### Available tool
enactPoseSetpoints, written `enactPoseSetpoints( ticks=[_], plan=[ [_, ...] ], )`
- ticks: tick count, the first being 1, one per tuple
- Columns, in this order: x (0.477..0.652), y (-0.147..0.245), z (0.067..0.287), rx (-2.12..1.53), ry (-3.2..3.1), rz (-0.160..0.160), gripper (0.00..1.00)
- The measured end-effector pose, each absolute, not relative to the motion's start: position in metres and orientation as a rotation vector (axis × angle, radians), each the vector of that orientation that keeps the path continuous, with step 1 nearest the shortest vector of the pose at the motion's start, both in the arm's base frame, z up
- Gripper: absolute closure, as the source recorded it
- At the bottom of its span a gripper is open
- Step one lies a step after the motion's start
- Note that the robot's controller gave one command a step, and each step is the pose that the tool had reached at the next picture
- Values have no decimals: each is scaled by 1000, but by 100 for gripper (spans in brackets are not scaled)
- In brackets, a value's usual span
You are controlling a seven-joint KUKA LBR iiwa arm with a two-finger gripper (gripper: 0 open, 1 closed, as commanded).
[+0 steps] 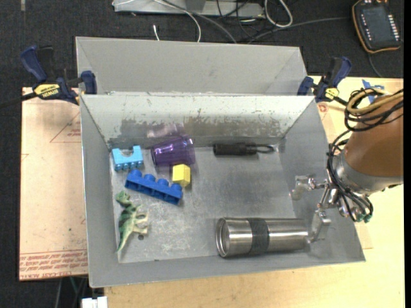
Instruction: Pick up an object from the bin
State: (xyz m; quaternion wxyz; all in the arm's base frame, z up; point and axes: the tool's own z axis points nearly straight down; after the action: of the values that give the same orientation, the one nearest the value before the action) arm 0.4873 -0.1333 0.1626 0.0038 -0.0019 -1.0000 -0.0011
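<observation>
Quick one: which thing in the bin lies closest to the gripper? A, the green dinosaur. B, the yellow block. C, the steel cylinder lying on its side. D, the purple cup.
C: the steel cylinder lies on its side along the front of the bin, with its narrower end right beside the gripper at the right. The other three lie far off in the bin's left half.

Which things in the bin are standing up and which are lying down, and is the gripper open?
Flask, lying on its side.
Purple cup, tipped on its side.
Dinosaur, lying down.
Long brick, lying flat.
Yellow block, resting against the long brick.
Light blue block, resting on the floor.
Black stick, lying by the back wall.
Gripper, open, empty, beside the flask's end.
</observation>
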Motion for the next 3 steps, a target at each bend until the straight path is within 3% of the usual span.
enactPoseSetpoints(
  ticks=[1,2,3],
  plan=[
    [489,-133,167,1,-3142,-1,0],
    [484,-84,73,450,-3127,4,0],
    [481,-77,135,663,-3074,-1,0]
  ],
)
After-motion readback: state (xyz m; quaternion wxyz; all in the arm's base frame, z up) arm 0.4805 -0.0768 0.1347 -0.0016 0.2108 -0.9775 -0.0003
